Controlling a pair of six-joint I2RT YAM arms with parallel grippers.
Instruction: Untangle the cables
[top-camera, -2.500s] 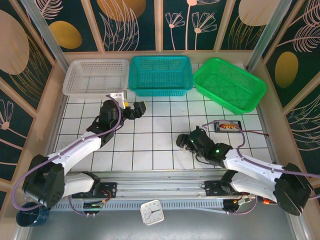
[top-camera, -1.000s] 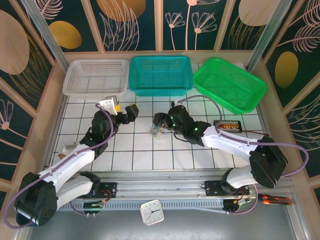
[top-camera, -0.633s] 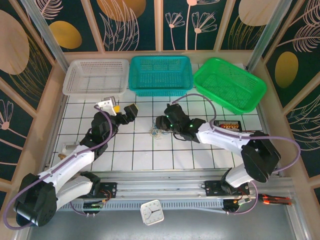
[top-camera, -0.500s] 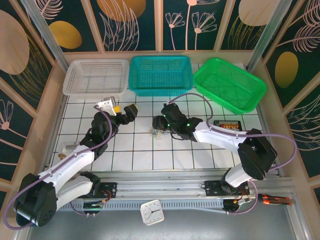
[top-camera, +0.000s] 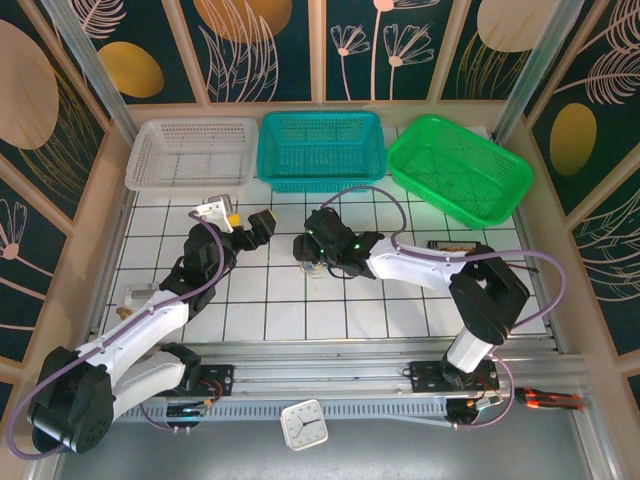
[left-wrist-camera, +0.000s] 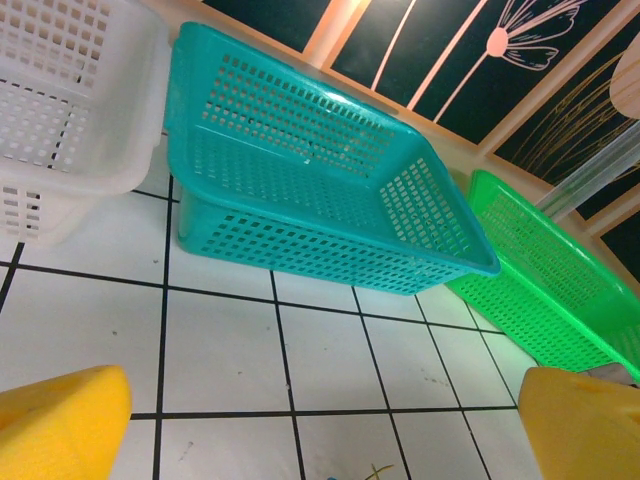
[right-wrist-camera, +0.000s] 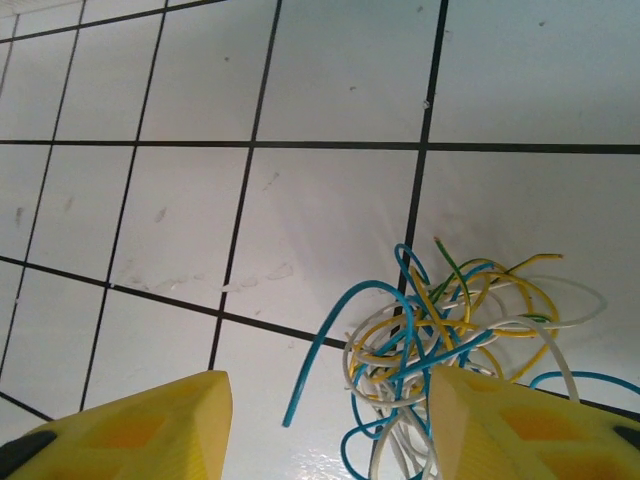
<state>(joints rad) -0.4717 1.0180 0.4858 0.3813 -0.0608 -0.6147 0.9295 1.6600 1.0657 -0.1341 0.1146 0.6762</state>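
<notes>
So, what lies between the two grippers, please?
Just bare table, in the top view, between the left gripper and the right gripper, which is at the cables.

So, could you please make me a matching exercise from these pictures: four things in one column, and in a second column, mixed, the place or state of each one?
Things:
1. white basket
2. green basket
3. cables
4. left gripper

Place or state:
a. open, holding nothing
b. at the back, far right
c. tangled, lying on the tiles
d. at the back, far left

Pairs: 1-d, 2-b, 3-c, 4-a
</notes>
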